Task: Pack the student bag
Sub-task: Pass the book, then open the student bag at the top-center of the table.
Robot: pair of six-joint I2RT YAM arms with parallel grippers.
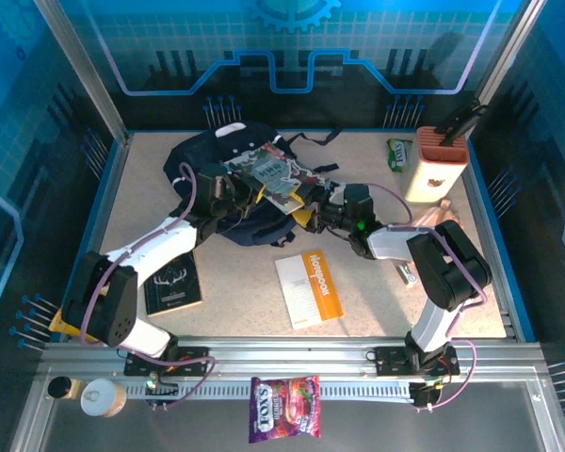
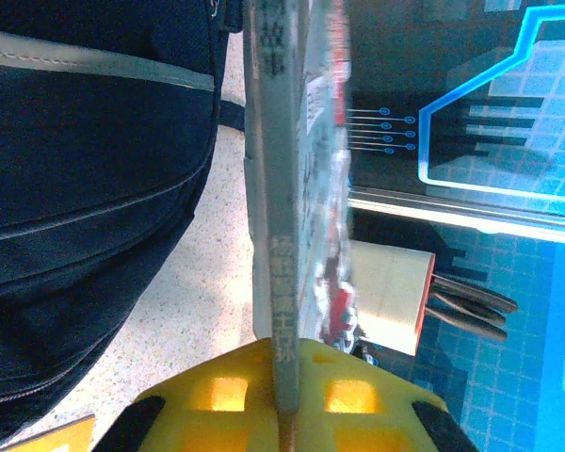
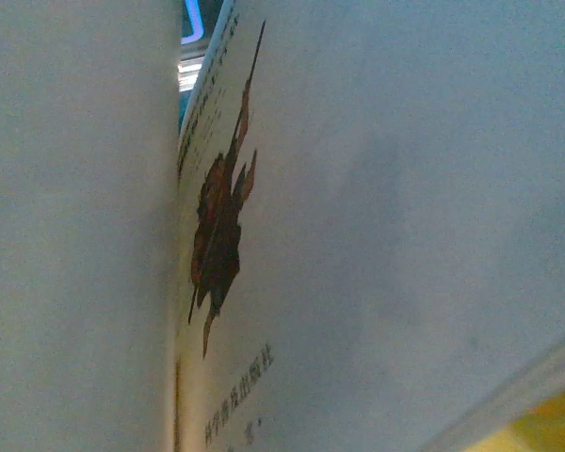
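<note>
The student bag (image 1: pixel 217 165), dark navy with thin pale stripes, lies at the back left of the table; its fabric (image 2: pixel 85 188) also takes up the left side of the left wrist view. A book (image 1: pixel 273 174) with a printed cover is held up above the bag. My left gripper (image 2: pixel 284 377) is shut on the book's grey edge (image 2: pixel 281 188), its yellow fingers pressed to both sides. My right gripper (image 1: pixel 306 215) is at the book's near right corner. In the right wrist view the book's pale cover (image 3: pixel 377 235) sits very close, with a yellow fingertip (image 3: pixel 563 419) at the lower right.
A black notebook (image 1: pixel 172 282) and an orange-and-white notebook (image 1: pixel 309 287) lie on the near table. A beige box with an orange top (image 1: pixel 438 165) and a green packet (image 1: pixel 398 153) stand at the back right. A purple snack bag (image 1: pixel 284 422) lies on the front rail.
</note>
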